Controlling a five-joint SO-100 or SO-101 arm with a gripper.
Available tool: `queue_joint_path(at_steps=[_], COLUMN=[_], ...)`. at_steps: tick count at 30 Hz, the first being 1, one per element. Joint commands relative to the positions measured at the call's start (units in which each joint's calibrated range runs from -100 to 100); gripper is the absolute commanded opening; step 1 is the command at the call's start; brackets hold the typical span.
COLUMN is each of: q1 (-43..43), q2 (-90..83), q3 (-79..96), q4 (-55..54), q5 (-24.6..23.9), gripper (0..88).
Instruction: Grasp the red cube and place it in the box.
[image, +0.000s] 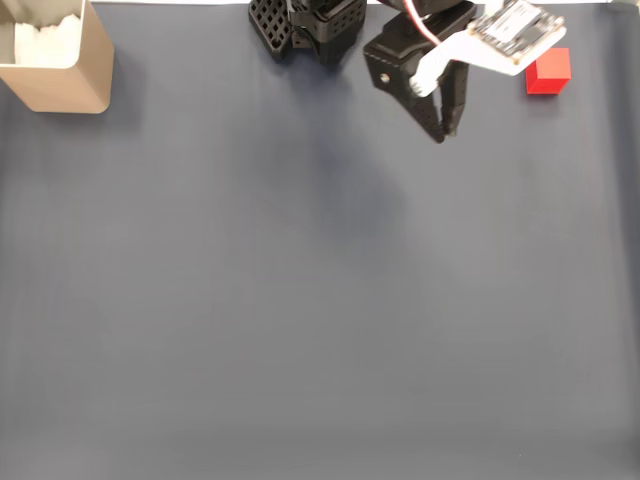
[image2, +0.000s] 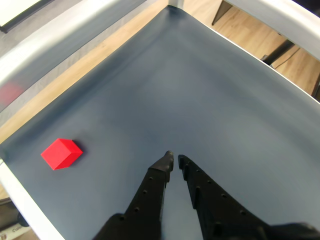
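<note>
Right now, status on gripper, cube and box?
Gripper nearly shut, empty. Red cube on mat, beside it, untouched. Box far corner. Path clear.

Red cube (image: 548, 70), tan box (image: 60, 60) white-lined, black gripper (image2: 174, 161), slate-blue mat (image: 300, 300).

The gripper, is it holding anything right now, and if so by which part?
Nothing is held. The gripper has its fingertips nearly together with only mat between them, and the red cube sits apart on the mat, off to the left in the wrist view.
</note>
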Motion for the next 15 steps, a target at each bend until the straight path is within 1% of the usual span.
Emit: queue_joint_path(at_steps=[1, 8, 15], q1=[-3.1, -7.7, -14.7], q2=[0.1, 1.2, 4.2], q3=[-3.8, -3.9, -5.0], q4=[0.5, 0.5, 0.5], q5=[1.0, 1.9, 0.4], gripper=[1.4, 2.0, 2.0])
